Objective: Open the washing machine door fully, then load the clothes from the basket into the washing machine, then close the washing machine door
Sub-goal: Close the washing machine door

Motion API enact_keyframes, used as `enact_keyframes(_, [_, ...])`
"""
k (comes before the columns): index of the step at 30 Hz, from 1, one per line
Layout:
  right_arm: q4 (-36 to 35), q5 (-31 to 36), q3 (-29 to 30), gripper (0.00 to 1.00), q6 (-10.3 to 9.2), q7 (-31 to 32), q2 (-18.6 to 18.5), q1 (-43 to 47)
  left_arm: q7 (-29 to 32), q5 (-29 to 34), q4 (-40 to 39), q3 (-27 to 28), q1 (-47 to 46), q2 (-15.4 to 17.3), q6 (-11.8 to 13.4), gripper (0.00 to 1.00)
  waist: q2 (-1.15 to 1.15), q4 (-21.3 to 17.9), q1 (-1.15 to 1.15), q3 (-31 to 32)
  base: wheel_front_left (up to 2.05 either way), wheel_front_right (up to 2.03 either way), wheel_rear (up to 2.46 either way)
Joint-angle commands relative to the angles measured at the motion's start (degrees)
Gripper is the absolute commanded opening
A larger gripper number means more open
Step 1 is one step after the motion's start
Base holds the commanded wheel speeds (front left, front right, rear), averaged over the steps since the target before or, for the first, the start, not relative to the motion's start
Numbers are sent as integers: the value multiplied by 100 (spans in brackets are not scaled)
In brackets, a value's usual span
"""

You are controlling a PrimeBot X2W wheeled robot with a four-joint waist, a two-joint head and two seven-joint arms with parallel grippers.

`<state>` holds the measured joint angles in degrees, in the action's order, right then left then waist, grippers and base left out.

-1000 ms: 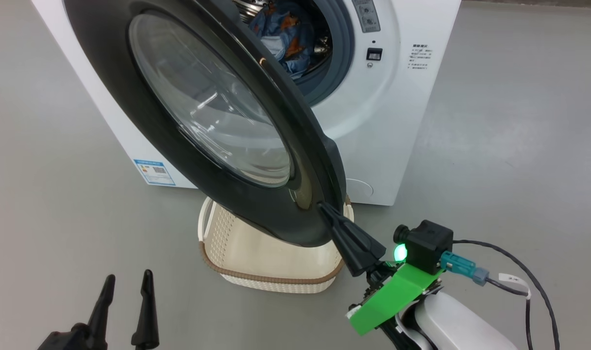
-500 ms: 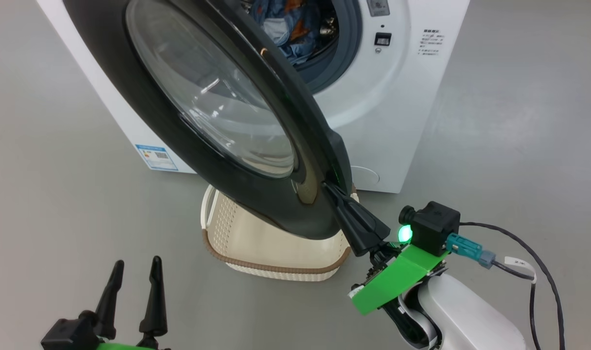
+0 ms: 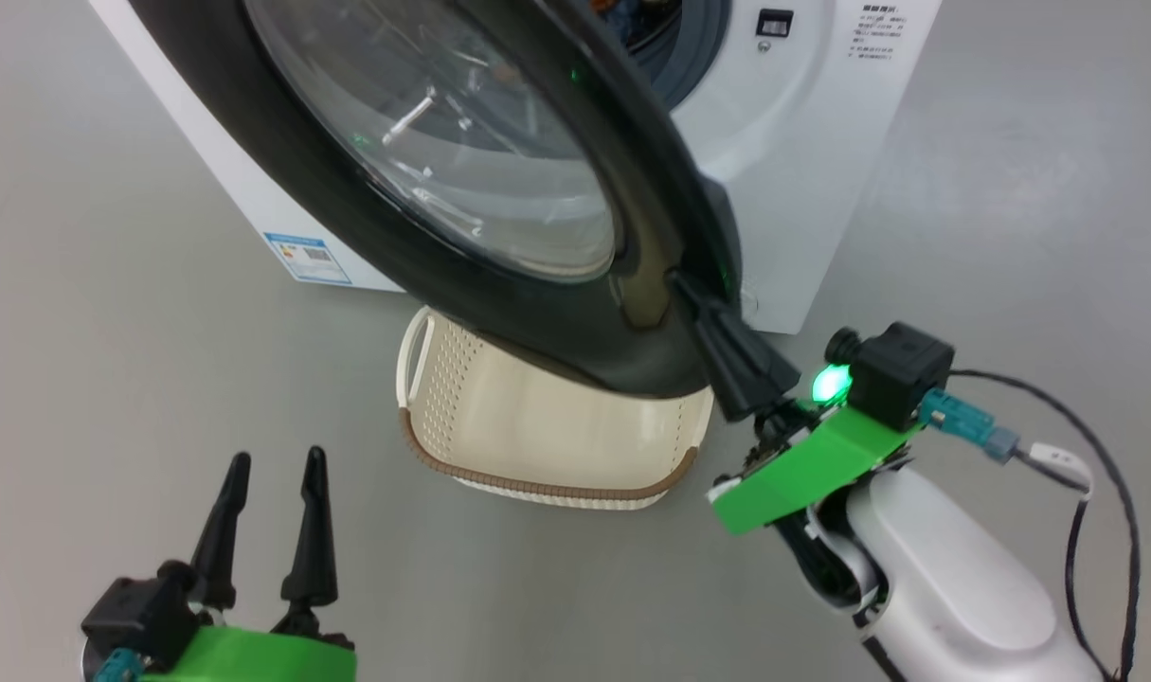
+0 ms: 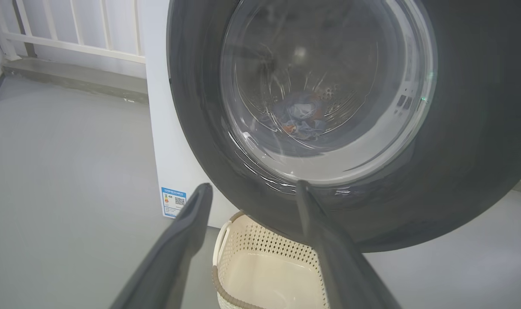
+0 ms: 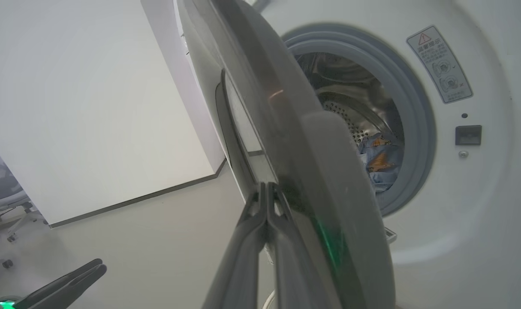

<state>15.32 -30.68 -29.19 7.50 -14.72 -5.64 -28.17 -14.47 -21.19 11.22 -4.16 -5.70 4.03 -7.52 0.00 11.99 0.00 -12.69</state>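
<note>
The washing machine door [image 3: 556, 322], black-rimmed with a clear glass bowl, stands partly swung over the opening of the white washing machine [image 3: 802, 189]. My right gripper [image 3: 677, 278] is shut, its joined tips pressed against the door's outer face near the free edge, also seen in the right wrist view [image 5: 266, 184]. Light-blue clothes [image 5: 378, 159] lie inside the steel drum and show through the glass [image 4: 301, 118]. The cream basket [image 3: 537, 488] sits on the floor under the door, its inside bare. My left gripper [image 3: 267, 464] hangs open low at the left, holding nothing.
Grey floor stretches to the left and right of the machine. A white railing [image 4: 71, 25] and a low kerb run behind it. A cable [image 3: 1096, 511] trails from my right wrist. A blue label [image 3: 305, 256] marks the machine's lower side.
The door has swung further toward the machine's opening with my shut right gripper pressing on it. The head view has shifted, so the machine sits higher in it.
</note>
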Motion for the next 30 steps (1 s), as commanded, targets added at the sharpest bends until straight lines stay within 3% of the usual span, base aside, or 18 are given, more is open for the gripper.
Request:
enact_keyframes(1, [-135, 71, 35, 0, -1, -28, 37, -180, -52, -12, -196, 137, -212, 37, 3, 100, 0, 31, 0, -90, 0, 0, 0])
enact_keyframes(30, [501, 158, 1198, 0, -1, -28, -683, -1762, -52, -131, -515, -293, -735, -110, 3, 100, 0, 779, 0, -1000, 0, 0, 0])
